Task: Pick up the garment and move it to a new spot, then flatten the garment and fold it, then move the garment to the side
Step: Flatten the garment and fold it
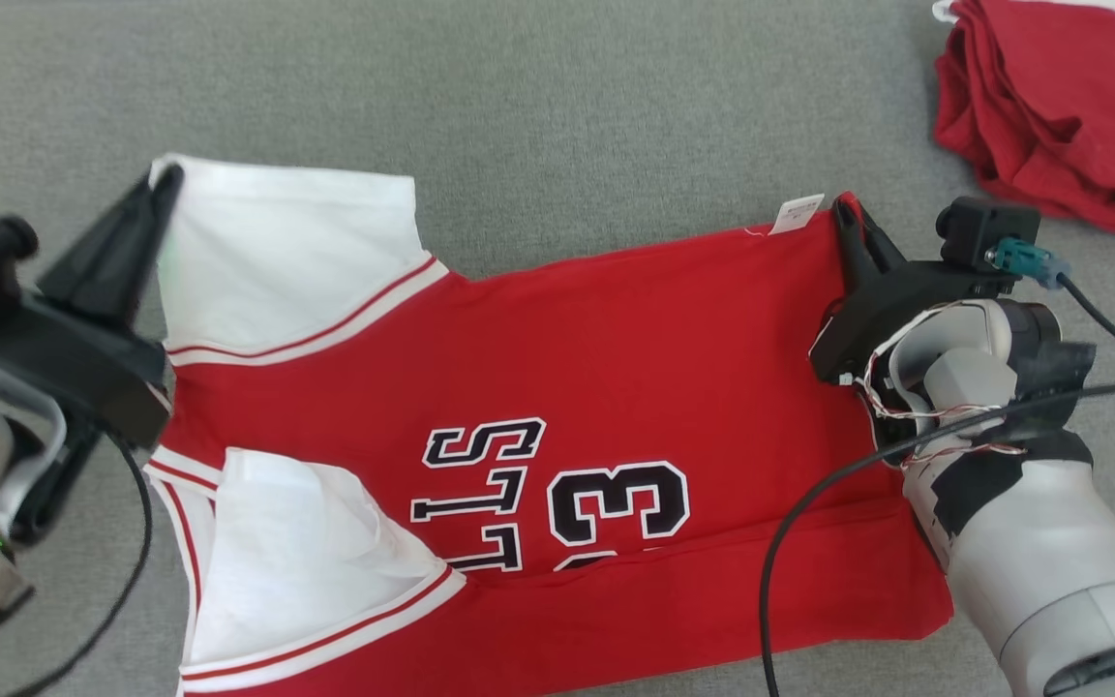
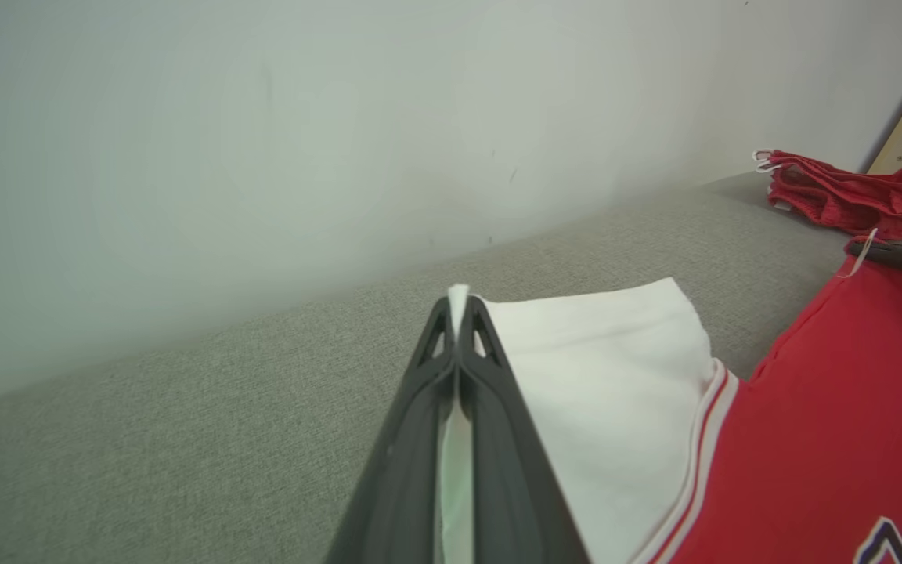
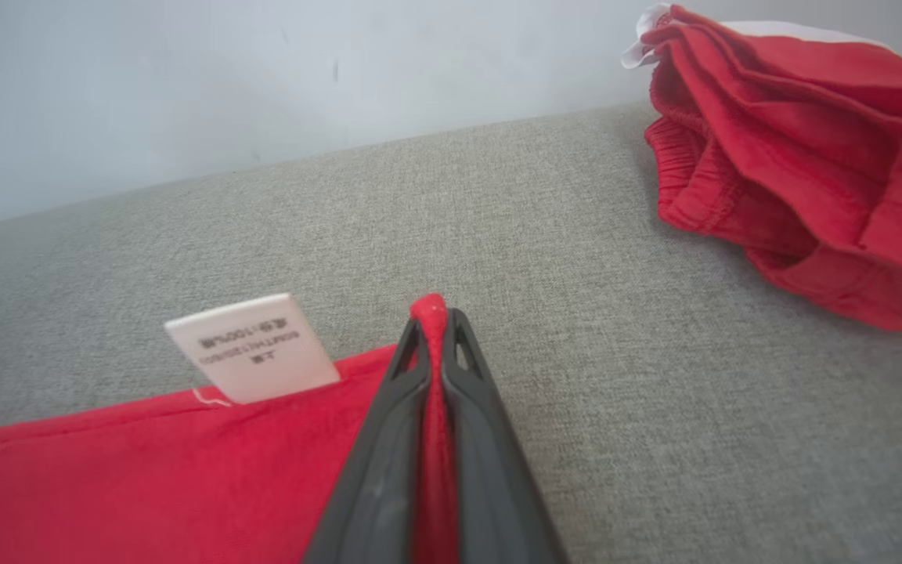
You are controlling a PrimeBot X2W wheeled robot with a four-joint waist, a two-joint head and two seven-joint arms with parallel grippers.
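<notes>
Head view, left gripper (image 1: 165,179) clamped on jersey (image 1: 616,339) sleeve, right gripper (image 1: 848,208) pinching its hem corner

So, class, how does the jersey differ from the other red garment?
The jersey is partly folded; the red garment is bunched. The jersey has white sleeves; the red garment is mostly red. Left gripper and right gripper pinch the jersey, not the red garment. Both are red.
</notes>
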